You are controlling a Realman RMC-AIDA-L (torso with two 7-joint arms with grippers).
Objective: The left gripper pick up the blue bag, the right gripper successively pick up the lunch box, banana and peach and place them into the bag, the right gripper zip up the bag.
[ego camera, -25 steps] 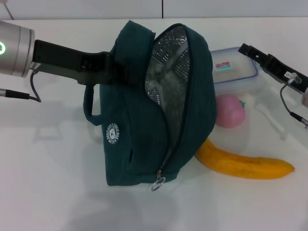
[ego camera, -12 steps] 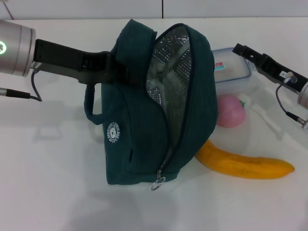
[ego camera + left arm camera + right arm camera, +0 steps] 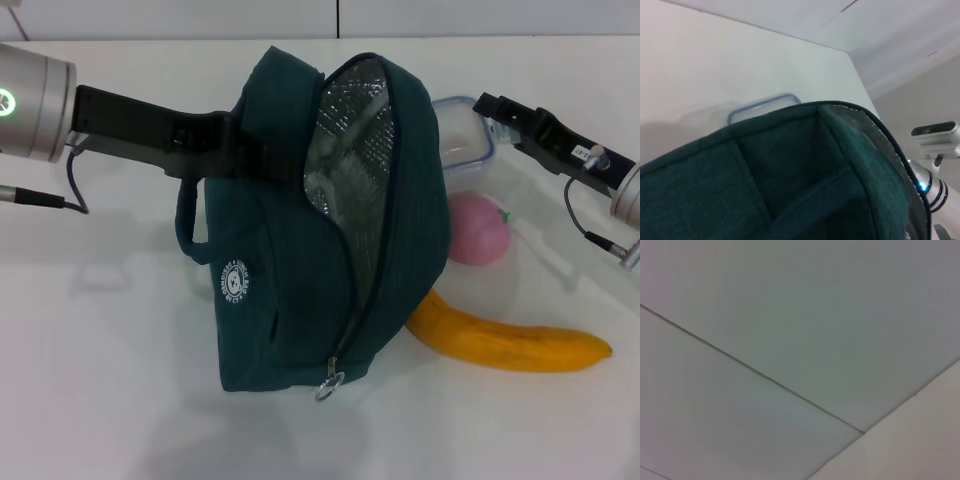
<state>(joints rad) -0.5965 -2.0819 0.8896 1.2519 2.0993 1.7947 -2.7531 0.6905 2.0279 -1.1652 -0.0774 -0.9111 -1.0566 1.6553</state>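
While the left gripper (image 3: 245, 150) has its fingers clenched on the upper edge of the blue bag (image 3: 320, 220), propping it up with the foil-lined mouth open toward the food, the right gripper (image 3: 492, 106) is the one that matters. It hangs over the far corner of the lunch box (image 3: 460, 135), and I honestly can't tell if its fingers are spread or closed from here. The box sits on the surface just below and bag-side of those fingers, half hidden behind the bag. I'd guess the next move is to grip its rim. The peach (image 3: 480, 230) and banana (image 3: 505, 340) lie further out, toward the robot.
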